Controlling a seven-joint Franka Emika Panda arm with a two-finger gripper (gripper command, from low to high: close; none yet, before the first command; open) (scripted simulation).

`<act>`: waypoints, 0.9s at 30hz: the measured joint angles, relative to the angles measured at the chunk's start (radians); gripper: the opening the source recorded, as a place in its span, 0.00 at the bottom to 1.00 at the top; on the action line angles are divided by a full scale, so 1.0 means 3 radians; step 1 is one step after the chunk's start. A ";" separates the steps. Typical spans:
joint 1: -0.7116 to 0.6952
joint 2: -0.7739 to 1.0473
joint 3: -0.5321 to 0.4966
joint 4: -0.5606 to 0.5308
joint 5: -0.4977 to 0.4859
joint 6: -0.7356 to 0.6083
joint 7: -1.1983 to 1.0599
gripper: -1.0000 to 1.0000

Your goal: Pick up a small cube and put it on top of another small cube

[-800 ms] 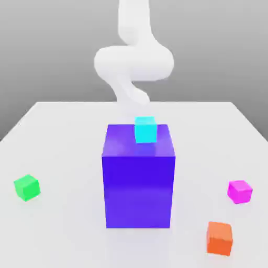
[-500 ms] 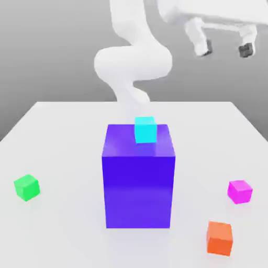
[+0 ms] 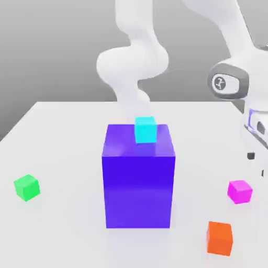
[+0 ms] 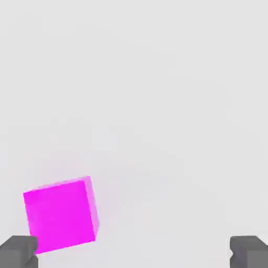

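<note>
Nothing is picked up yet. One small shiny pink cube (image 3: 239, 191) sits on the white desk (image 3: 63, 136), at about four o'clock from the big blue block (image 3: 138, 178). Above it, the end effector (image 4: 134, 254) is spread wide. Grabbing and stacking are still left.

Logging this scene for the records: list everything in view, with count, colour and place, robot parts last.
table: one, white, under everything.
big block: one, blue-violet, table's middle.
cyan cube: one, cyan, on the big block's top, toward its far edge.
small cube: one, magenta-pink, on the table at the exterior view's right, beside one fingertip in the hand view.
orange cube: one, orange, nearer the camera than the small cube.
green cube: one, green, at the exterior view's left.
arm: one, white, behind the big block, reaching to the right.
gripper: one, dark-tipped, open, empty.
</note>
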 joint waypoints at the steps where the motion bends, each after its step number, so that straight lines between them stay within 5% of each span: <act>1: 0.0017 0.0120 -0.0018 -0.0002 -0.0097 0.0084 0.0028 0.50; 6: 0.0287 0.0719 -0.0337 0.0095 -0.0396 0.0551 0.0215 0.50; 7: 0.0320 0.0790 -0.0375 0.0109 -0.0418 0.0608 0.0232 0.00; 14: 0.0316 0.0784 -0.0371 0.0108 -0.0427 0.0597 0.0239 0.00; 20: 0.0138 0.0151 -0.0116 -0.0014 -0.0091 0.0091 -0.0017 0.00; 27: -0.0087 0.0371 -0.0444 0.0563 -0.0406 -0.0045 -0.0241 0.00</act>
